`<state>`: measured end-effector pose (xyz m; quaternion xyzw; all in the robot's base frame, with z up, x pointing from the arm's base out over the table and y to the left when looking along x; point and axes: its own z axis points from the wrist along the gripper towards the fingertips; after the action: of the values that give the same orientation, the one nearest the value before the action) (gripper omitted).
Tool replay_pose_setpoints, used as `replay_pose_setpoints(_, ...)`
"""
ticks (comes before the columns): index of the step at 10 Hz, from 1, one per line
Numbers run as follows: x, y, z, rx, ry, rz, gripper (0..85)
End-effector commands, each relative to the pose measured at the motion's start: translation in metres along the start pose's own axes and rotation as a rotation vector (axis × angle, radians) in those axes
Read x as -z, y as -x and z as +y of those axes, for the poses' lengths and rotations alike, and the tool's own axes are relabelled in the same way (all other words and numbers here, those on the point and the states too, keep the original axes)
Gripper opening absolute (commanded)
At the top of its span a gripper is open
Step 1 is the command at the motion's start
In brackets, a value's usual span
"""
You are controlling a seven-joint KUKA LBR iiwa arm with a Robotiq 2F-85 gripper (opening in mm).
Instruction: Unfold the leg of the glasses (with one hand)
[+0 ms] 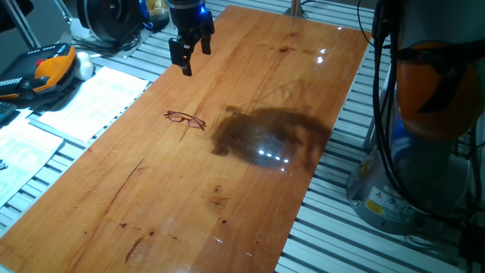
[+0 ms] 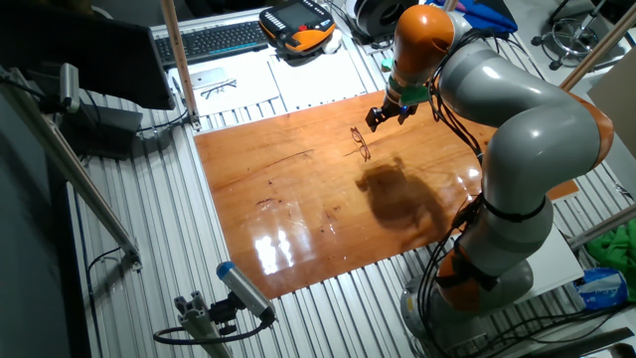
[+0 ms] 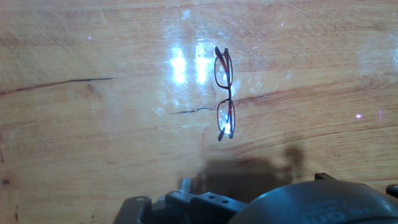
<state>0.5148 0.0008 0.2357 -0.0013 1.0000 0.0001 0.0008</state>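
We count one wooden table [image 1: 250, 189], and above its far part hangs one arm [image 2: 497, 109], grey and orange, carrying one gripper [image 1: 191, 54] whose two black fingers stand apart with nothing between them; it is up in the air, well clear of the wood. On the table lie one pair of glasses [image 1: 186, 119], alone on the bare board, near the gripper but not under it, and in the hand view the glasses [image 3: 224, 93] sit ahead of the hand, lenses one behind the other, with both legs seemingly folded flat against the frame, though the wire is too thin for us to be sure. We judge the task not yet begun: the leg is still to be swung out. From here our worry is the frame itself. It is light and slick on polished wood, so a finger pushing on the leg would likely slide the whole pair along instead of opening the hinge, with no second hand to hold it. A descent set too low could press or bend the thin wire, and the glare on the board may hide where the leg tip lies. Beyond the table's edge we see one orange-and-black handset [image 1: 45, 72] and loose sheets of paper [image 1: 91, 95].
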Motion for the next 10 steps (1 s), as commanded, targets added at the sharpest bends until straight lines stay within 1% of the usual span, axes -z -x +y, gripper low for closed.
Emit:
replay_pose_setpoints(1, 0.0000, 0.0001, 0.0000, 0.002, -0.094, -0.057, 0.0)
replay_pose_setpoints(7, 0.0007, -0.0005, 0.0008, -0.001, -0.092, -0.057, 0.0)
replay_pose_setpoints(8, 0.0005, -0.0001, 0.0007, -0.005, -0.083, -0.053, 0.0)
replay_pose_setpoints(9, 0.0003, 0.0001, 0.0006, -0.021, -0.055, -0.044, 0.0)
replay_pose_setpoints(10, 0.0002, 0.0002, 0.0008, -0.023, -0.049, -0.032, 0.0)
